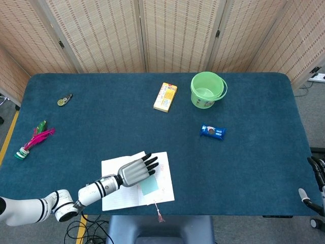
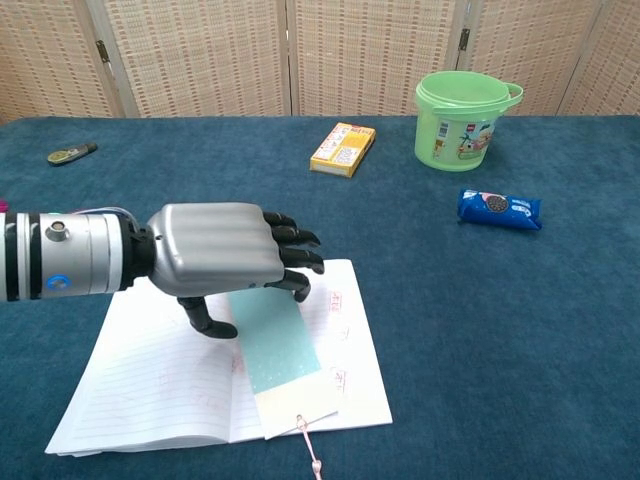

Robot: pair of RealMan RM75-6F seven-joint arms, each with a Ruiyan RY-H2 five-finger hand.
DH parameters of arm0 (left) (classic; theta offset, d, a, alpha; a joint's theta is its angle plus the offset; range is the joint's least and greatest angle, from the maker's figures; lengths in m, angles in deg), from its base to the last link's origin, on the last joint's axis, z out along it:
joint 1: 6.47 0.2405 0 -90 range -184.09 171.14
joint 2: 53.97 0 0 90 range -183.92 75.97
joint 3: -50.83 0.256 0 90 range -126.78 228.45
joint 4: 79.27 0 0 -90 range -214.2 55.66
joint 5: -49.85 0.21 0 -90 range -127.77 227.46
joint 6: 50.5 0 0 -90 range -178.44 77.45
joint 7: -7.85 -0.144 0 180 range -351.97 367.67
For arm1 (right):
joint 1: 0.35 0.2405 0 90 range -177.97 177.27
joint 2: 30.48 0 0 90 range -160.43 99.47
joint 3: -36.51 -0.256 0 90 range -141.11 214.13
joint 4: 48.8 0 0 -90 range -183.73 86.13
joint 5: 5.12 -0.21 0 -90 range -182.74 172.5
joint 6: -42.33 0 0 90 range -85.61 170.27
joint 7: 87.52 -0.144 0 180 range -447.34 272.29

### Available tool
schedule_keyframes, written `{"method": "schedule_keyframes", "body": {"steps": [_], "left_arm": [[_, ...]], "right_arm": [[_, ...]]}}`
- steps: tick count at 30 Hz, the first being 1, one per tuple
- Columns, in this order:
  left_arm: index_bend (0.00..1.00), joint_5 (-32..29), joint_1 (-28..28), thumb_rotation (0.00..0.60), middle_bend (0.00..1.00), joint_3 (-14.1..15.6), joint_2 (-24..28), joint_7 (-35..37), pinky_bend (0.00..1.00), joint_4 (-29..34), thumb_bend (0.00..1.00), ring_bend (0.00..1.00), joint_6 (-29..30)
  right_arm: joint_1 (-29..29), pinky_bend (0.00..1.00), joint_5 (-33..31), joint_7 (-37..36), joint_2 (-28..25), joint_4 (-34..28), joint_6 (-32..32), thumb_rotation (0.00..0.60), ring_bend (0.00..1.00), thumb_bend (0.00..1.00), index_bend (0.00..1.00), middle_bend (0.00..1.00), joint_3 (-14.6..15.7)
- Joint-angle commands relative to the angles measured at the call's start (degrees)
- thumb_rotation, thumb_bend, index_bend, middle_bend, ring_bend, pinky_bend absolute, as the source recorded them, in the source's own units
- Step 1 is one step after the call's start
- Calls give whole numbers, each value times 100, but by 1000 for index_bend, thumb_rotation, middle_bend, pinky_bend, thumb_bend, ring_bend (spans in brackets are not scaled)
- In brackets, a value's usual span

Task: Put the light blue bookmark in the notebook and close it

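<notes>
The light blue bookmark (image 2: pixel 272 344) lies on the right-hand page of the open notebook (image 2: pixel 150 385), its long axis running roughly from 12 to 6 o'clock with a slight lean toward 5, and its string tail (image 2: pixel 309 450) trailing off the near edge of the page onto the tabletop (image 2: pixel 480 330). Our left hand (image 2: pixel 225 260) is over its far end, fingers extended forward and close together with the thumb hanging below. In the chest view the fingertips (image 2: pixel 300 262) seem to pinch or press the top of the strip, but we cannot tell for sure whether it is gripped or only rested on. The strip extends from under the palm toward 6 o'clock, toward us.

We judge that the bookmark sits close to the spine and only its string overhangs the bottom of the page, so the coming move is either nudging it further up toward 12 o'clock or letting go and folding the cover over. The left hand is the nearer one by far. Our right hand (image 1: pixel 315 183) is only just visible at the far right edge of the head view, well apart from the notebook, and we cannot read its fingers.

Farther out, toward 1 o'clock, are a blue snack packet (image 2: pixel 499 208), a green bucket (image 2: pixel 465 119) and a yellow box (image 2: pixel 343 149).
</notes>
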Motion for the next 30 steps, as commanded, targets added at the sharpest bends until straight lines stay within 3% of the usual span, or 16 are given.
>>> {"method": "schedule_keyframes", "body": {"steps": [1,12,20,26,30], "left_arm": [[352,-86,15,535,133,0,2,14,161,73,310,59,-27],[215,-268,54,535,103,-21,-21,-111,161,110,310,42,-1],[203,-436,116,530,81,-75,66,-81,161,330,310,21,96],[224,-507,183,593,70,-74,315,64,160,838,337,9,186],[260,-494,223,558,67,15,434,85,159,1119,382,2,185]], "right_arm": [[-2,75,2,-2,1,3,-1,600,51,253,65,106,1],[-8,75,0,-33,3,21,-9,600,51,252,65,106,-8],[-7,75,19,-39,-7,21,-23,600,51,252,65,106,-14],[24,75,47,-23,7,12,14,600,51,252,65,106,-14],[50,75,65,-14,25,13,46,600,51,252,65,106,-13]]}}
